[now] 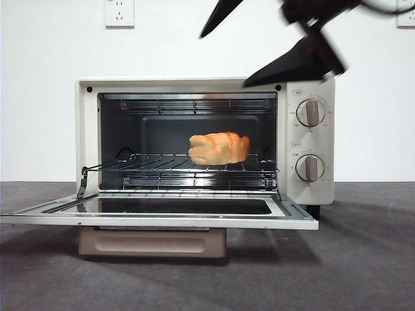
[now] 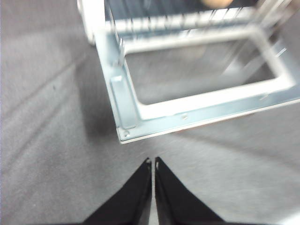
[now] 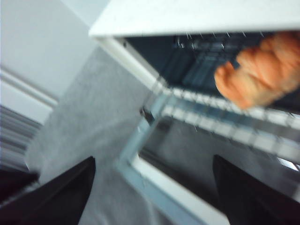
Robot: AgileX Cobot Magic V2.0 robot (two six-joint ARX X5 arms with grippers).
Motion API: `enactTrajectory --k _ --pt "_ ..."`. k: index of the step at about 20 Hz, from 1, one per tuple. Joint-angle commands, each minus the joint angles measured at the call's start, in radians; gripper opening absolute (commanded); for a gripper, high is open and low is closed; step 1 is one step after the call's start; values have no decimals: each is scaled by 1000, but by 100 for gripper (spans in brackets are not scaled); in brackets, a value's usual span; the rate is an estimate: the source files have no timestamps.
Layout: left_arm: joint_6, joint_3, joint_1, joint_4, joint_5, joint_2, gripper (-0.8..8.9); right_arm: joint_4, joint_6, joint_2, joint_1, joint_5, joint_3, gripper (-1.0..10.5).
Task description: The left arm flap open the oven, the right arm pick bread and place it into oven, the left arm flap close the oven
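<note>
So the oven point(image 1: 204, 146) was sitting there with its door point(image 1: 159, 210) flopped all the way down, flat out toward the front. The bread point(image 1: 219, 148) was already inside, resting on the wire rack point(image 1: 175, 170), over toward the right side of the cavity near the knobs point(image 1: 310, 139).

The right gripper point(image 1: 272, 48) was up in the air above the oven's top right corner, jaws spread wide and nothing in them. Its own camera was pretty blurry, but you could make out the loaf on the rack from above.

The left gripper point(image 2: 153, 161) hung over the grey table point(image 2: 47, 140) just off the corner of the lowered door, jaws pinched together with only a sliver between the tips, holding nothing.
</note>
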Motion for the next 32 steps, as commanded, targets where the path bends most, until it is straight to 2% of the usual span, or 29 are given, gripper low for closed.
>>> enactTrajectory --k 1,5,8,11,14,15,18,20,26,30,32 --pt "61 15 15 72 47 94 14 -145 -111 -92 5 -2 18 400" --pt "89 15 91 196 179 212 14 -333 -166 -224 2 -1 18 400" --pt "98 15 189 257 302 294 14 -461 -187 -312 -7 0 18 400" --pt "97 15 313 303 445 369 14 -560 -203 -391 -18 3 18 400" --pt "85 15 494 360 629 465 14 -641 -212 -477 -31 8 21 400" --pt "82 15 542 368 657 494 14 -665 -213 -496 -34 18 25 400" --pt "82 15 677 375 668 591 14 -742 -217 -549 -35 34 46 399" --pt "76 15 715 373 689 663 14 -757 -217 -573 -35 33 54 399" --pt "88 13 709 340 698 840 14 -755 -219 -588 -35 33 91 399" --pt "117 11 701 288 706 877 14 -753 -217 -588 -35 33 91 399" --pt "120 11 697 285 756 877 14 -745 -217 -588 -35 39 91 399"
